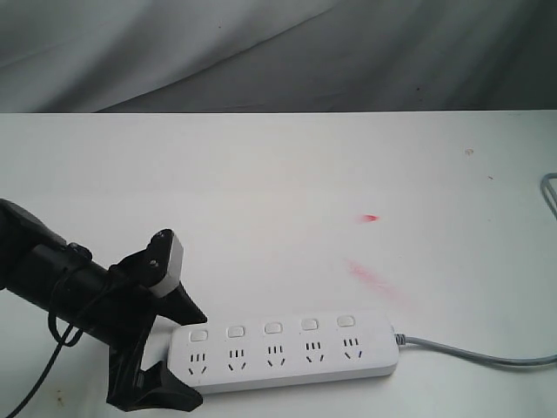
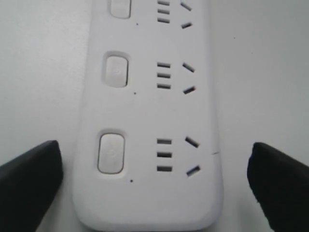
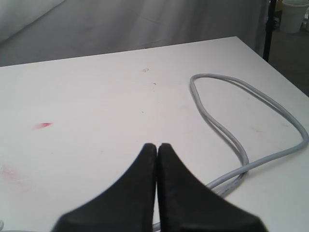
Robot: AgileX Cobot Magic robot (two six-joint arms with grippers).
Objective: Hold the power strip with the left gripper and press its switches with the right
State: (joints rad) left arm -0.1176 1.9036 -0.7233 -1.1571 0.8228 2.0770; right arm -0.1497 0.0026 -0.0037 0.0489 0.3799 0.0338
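The white power strip lies flat near the table's front edge, its grey cord running off to the right. A row of white switches sits above the sockets. My left gripper stands open astride the strip's left end, one finger on each long side. In the left wrist view the power strip lies between the fingers with bare table showing on both sides, and the end switch is uncovered. My right gripper is shut on nothing, above the table near the looped cord; it is outside the exterior view.
Red smears mark the white table behind the strip. The cord forms a long loop toward the table's right edge. A grey cloth backdrop hangs behind. A white bucket stands beyond the far corner.
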